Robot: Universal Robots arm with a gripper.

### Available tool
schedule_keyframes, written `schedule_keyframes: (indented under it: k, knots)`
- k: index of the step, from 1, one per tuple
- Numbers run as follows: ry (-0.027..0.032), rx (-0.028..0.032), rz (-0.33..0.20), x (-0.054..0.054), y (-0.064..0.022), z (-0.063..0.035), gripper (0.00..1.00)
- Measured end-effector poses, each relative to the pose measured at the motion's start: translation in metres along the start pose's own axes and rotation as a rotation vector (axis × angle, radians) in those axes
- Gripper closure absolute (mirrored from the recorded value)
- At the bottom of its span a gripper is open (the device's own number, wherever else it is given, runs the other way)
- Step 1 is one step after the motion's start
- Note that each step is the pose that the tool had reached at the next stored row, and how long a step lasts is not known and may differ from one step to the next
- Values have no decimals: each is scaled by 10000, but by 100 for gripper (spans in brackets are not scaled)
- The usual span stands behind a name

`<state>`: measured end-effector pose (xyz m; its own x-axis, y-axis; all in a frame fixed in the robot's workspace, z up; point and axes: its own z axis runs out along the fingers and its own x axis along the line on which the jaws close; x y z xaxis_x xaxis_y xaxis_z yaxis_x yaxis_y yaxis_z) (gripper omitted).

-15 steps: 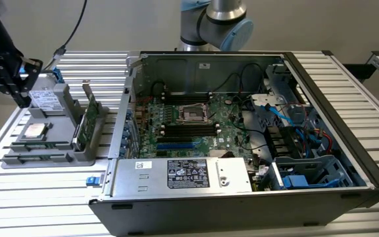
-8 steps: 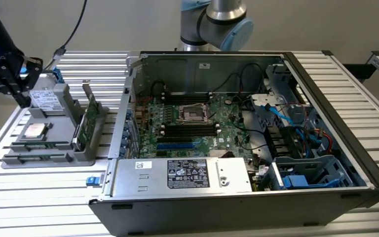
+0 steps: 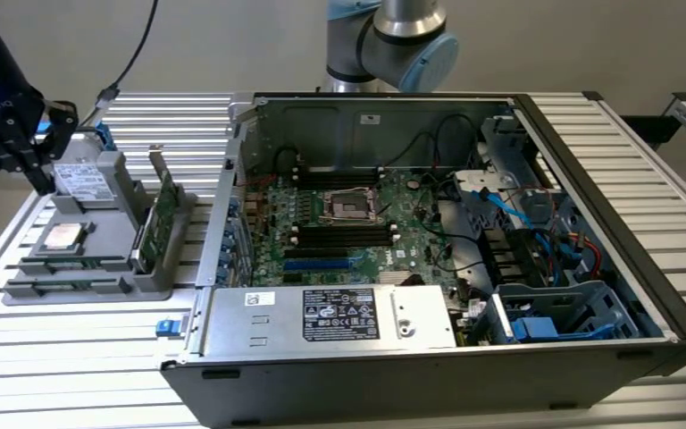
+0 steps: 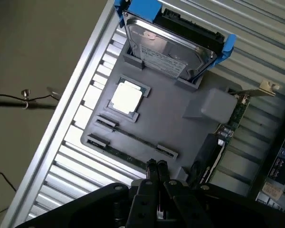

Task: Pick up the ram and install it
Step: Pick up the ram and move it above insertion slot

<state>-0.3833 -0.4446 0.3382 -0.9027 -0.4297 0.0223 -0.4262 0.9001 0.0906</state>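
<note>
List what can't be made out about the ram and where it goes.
- Ram, wrist view: edge-up in the tray, chips too small to see.
- Second stick: one end behind the shut gripper.
- Motherboard slots, exterior view: too small to tell which are free.
- Hard drive label, wrist view: too small to read.

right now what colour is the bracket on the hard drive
Blue. The bracket on the hard drive shows best in the wrist view.

Open computer case [image 3: 414, 389] on slatted table [image 3: 69, 357], grey holder [image 4: 175, 123] with hard drive [image 4: 173, 45], silver processor [image 4: 127, 96], upright expansion card [image 3: 164, 210]
</note>
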Motion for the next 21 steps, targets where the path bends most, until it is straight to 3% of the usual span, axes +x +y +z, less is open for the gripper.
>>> schedule_keyframes:
  k: [5, 11, 15, 21]
  knots:
    - [117, 3, -898, 0, -1, 16, 90]
    - [454, -64, -1918, -1, -3, 39, 90]
    - [653, -6, -2567, -1, -5, 48, 90]
    - [818, 57, -3650, -2, -7, 81, 90]
